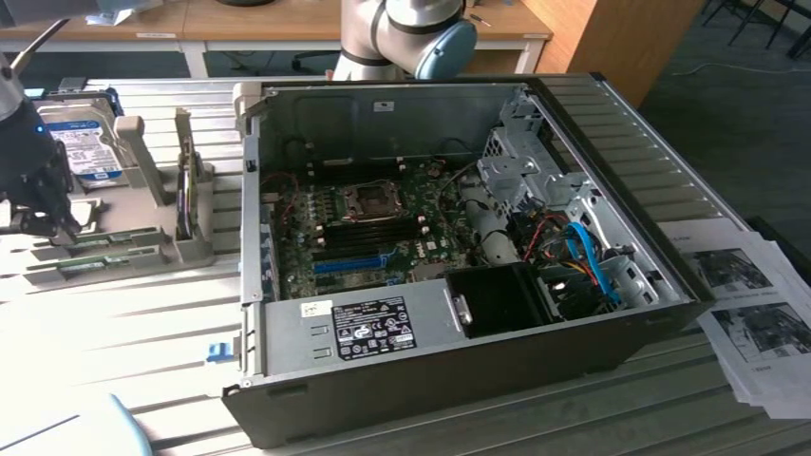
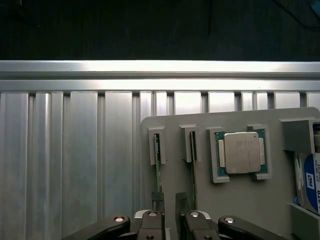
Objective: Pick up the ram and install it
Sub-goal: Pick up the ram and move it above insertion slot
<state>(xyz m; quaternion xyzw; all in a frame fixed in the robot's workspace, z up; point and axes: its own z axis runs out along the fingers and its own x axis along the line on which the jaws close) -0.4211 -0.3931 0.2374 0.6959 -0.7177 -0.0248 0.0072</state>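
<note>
In the wrist view the two green sticks stand on edge in neighbouring slots of a grey holder [image 2: 165,130] that lies on the ribbed metal desk [image 2: 75,150]. The inner ram [image 2: 193,167] is just beside the seated processor [image 2: 242,152], the outer ram [image 2: 157,167] is nearer the holder's edge, and a hard drive [image 2: 311,182] sits past the processor. The gripper [image 2: 169,204] hangs close above the near ends of both sticks. Its jaws stand a little apart with nothing between them, and bare holder shows through the gap. That gap falls between the two sticks rather than over either: one fingertip lies along the line of the outer ram and the other just short of the inner ram, so I cannot tell which stick is meant. The step in hand looks like lining up for the pick. To do it well, the jaws should be centred on one stick so the pads meet its flat faces, clear of its neighbour, and the descent should be straight and square to the slot. In the exterior view the gripper [image 1: 45,220] is over the holder [image 1: 171,249] at the exterior view's left, beside the hard drive [image 1: 83,142] and well apart from the open computer case [image 1: 380,361] and its motherboard [image 1: 367,233].
</note>
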